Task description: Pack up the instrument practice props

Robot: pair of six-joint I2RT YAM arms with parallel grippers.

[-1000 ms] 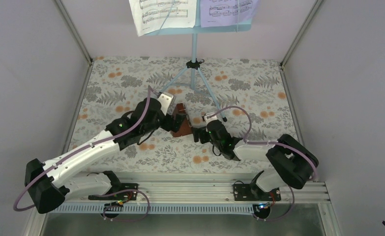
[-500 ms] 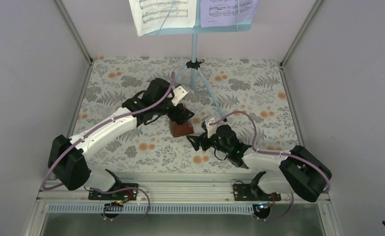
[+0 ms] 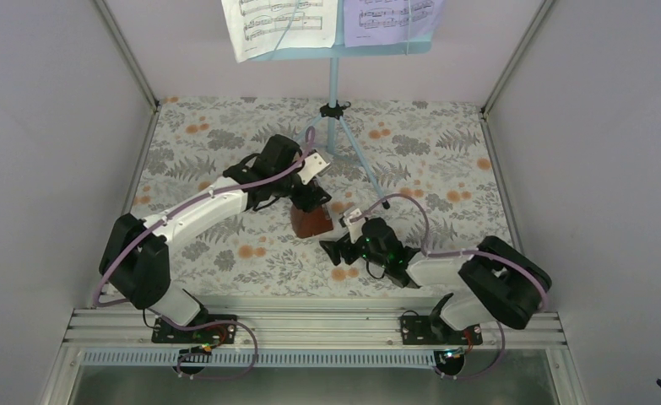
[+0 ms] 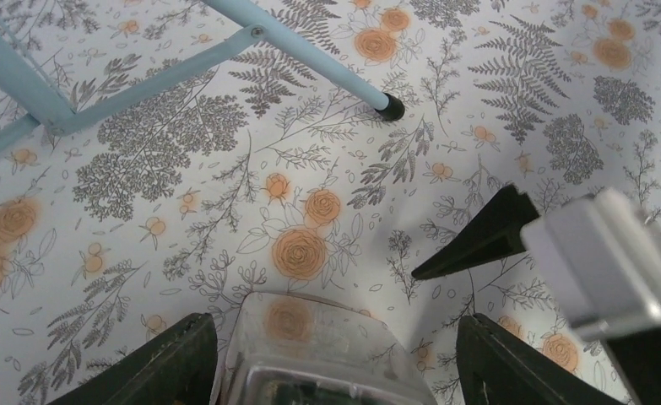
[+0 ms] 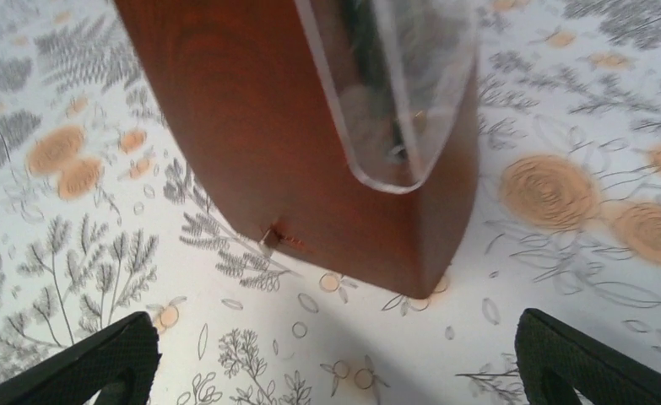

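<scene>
The reddish-brown metronome [image 3: 310,222] stands on the floral cloth in mid table. My left gripper [image 3: 311,196] is open just above and behind it. In the left wrist view its clear front cover [image 4: 318,350] lies between my spread fingers [image 4: 168,364], closer to the left one. My right gripper [image 3: 337,251] is open and empty, just near-right of it. The right wrist view shows the metronome [image 5: 301,126] close ahead of my open right gripper [image 5: 335,371]. The light-blue music stand [image 3: 333,84] stands at the back with a white sheet [image 3: 280,25] and a lavender sheet [image 3: 392,18].
The stand's tripod legs [image 3: 356,156] spread toward the metronome; one foot [image 4: 389,106] rests just beyond my right gripper. The right gripper's black finger [image 4: 479,238] shows in the left wrist view. Grey walls enclose the table on three sides.
The metronome went from tilted between both grippers to standing on the cloth. My right gripper has drawn back toward the near side. My left arm has stretched out over the metronome.
</scene>
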